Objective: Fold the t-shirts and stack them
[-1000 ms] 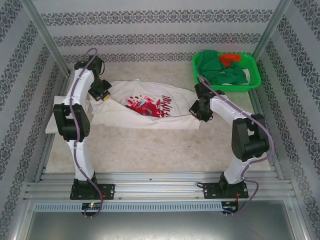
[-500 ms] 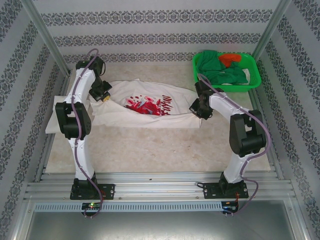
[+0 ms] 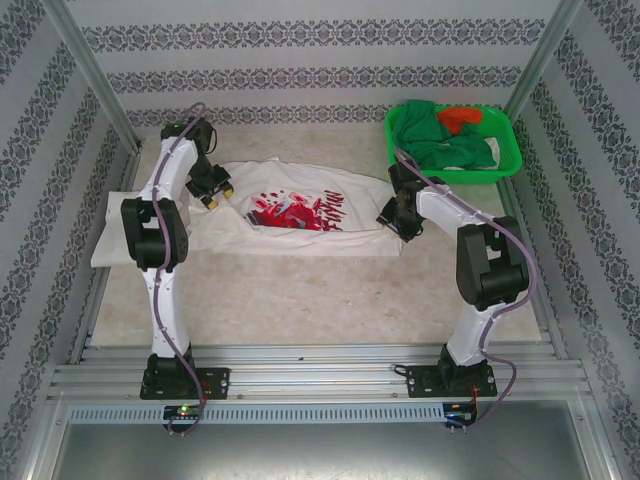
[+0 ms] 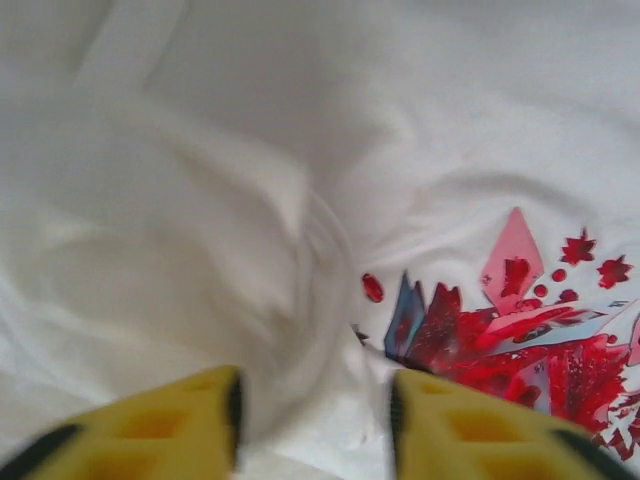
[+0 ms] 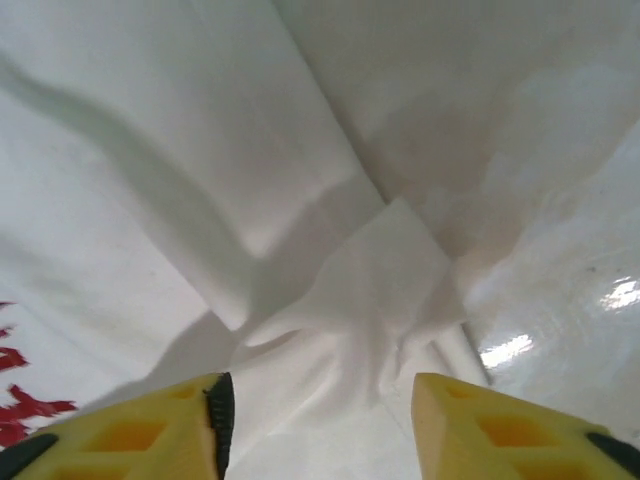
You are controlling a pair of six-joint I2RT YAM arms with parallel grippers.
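While both sets of jaws stand released, the printed t-shirt [image 3: 300, 215] lies spread across the far half of the bench [image 3: 300, 300].

I read the left gripper [image 3: 215, 193] over the shirt's left end, its yellow fingers [image 4: 160, 430] parted above rumpled white cloth beside the red splash print; that wrist view is blurred. The right gripper [image 3: 395, 218] sits at the shirt's right end, toward the bench's right edge, fingers [image 5: 500, 430] spread either side of a bunched corner, clamping nothing. The green basket [image 3: 512, 160], holding green and orange cloth, sits in the far right corner.
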